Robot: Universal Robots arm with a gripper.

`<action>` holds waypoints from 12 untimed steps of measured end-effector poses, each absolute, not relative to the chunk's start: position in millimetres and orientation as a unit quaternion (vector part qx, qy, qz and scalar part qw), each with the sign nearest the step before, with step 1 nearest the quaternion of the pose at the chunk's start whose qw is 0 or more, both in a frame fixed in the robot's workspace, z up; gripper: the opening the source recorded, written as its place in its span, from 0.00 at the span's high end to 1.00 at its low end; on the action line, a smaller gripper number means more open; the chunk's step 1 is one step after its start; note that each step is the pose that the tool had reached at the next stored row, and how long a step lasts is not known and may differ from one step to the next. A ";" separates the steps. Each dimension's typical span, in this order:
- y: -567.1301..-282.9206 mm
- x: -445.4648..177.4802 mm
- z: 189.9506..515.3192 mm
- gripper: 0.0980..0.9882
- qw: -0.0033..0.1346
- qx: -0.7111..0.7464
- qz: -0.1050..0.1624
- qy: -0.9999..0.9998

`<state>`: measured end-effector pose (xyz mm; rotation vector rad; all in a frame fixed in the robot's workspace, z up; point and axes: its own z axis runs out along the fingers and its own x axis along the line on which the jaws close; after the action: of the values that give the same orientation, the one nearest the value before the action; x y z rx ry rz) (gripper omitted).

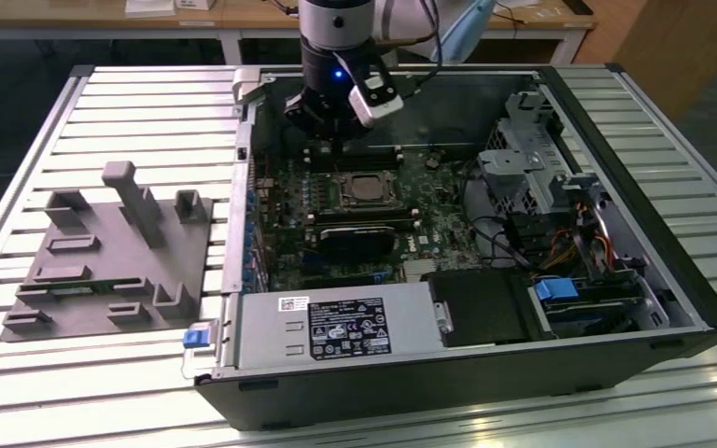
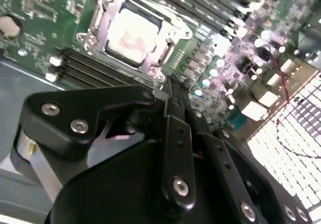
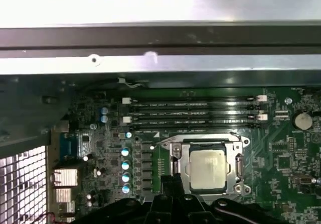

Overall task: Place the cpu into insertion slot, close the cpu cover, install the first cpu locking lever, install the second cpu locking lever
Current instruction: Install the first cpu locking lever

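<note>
Over board, beside cover corner: gripper jaws pressed together, empty; cpu seated, cover down. We'd push slow & straight.

The arm is a silver-grey round tube above the claw, ending in a black collar with a small blue light. A white boxy module sits just beside the claw, and black cables loop above it. In the second wrist view, matte black link bars carry shiny round screws.
</note>
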<state>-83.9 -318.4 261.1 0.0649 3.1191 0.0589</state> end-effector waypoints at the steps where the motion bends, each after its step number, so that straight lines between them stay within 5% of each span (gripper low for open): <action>1: -318.3 -85.2 260.8 0.99 0.011 0.021 0.019 1.000; 12: -317.3 -100.7 260.2 0.99 0.011 0.021 0.019 1.000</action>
<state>-100.7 -317.3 260.2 0.0653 3.1192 0.0587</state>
